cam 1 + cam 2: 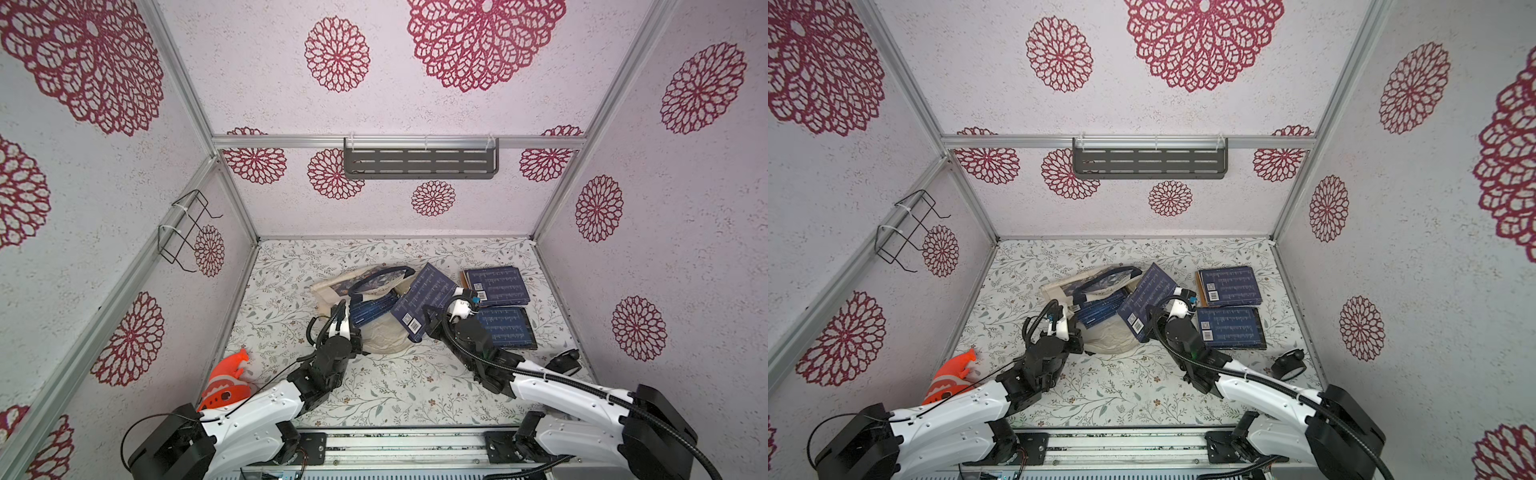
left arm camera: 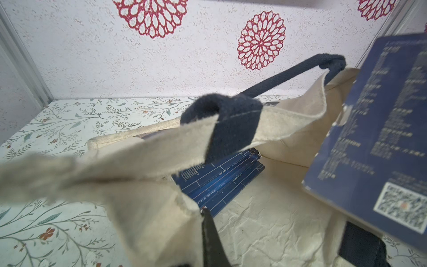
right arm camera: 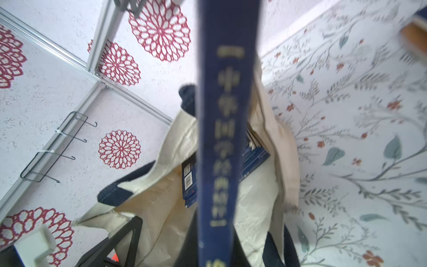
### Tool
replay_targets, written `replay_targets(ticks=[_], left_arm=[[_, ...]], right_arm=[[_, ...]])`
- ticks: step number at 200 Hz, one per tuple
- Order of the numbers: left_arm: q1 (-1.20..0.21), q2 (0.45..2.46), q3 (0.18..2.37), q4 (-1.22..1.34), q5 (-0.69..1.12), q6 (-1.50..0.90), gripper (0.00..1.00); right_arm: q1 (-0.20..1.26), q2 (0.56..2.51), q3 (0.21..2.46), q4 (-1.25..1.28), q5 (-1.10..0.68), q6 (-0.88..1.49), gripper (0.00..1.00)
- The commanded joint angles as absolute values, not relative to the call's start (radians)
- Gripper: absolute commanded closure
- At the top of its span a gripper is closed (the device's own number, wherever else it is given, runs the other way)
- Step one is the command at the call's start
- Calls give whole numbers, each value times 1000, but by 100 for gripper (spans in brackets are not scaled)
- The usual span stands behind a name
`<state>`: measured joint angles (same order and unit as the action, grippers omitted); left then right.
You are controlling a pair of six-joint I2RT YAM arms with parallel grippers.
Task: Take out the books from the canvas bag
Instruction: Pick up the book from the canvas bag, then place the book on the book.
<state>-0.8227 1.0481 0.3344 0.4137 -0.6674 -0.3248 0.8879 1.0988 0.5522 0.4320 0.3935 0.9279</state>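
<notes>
Canvas bag lip over books, orange toy

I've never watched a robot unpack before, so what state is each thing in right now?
canvas bag: lying on the table, mouth held open.
left hand: shut on the bag's rim.
right hand: shut on the held book.
held book: raised, tilted over the bag's mouth.
books in bag: inside.
books on table: two flat piles.

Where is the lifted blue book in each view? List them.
Both top views: lifted blue book, mid-table, tilted above the canvas bag.
Left wrist: large, blurred, beside the bag's mouth.
Right wrist: spine-on, in front of the bag.
Shared landmark: the canvas bag.
</notes>
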Motion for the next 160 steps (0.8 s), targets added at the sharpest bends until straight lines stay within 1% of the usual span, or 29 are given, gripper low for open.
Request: replay_targets(ticks=[1,43,106,160], left_arm=[[-842,1042,359,432,-671,-320,100],[-842,1038,359,432,-669,-321,100],[-843,1039,359,429,-664,-321,100],[-842,1048,363,429,-665,-322,100]], right_arm=[[882,1008,553,419,526,854,100],[840,880,528,317,624,849,100],[701,687,478,183,642,895,100],[619,588,429,111,683,940,100]])
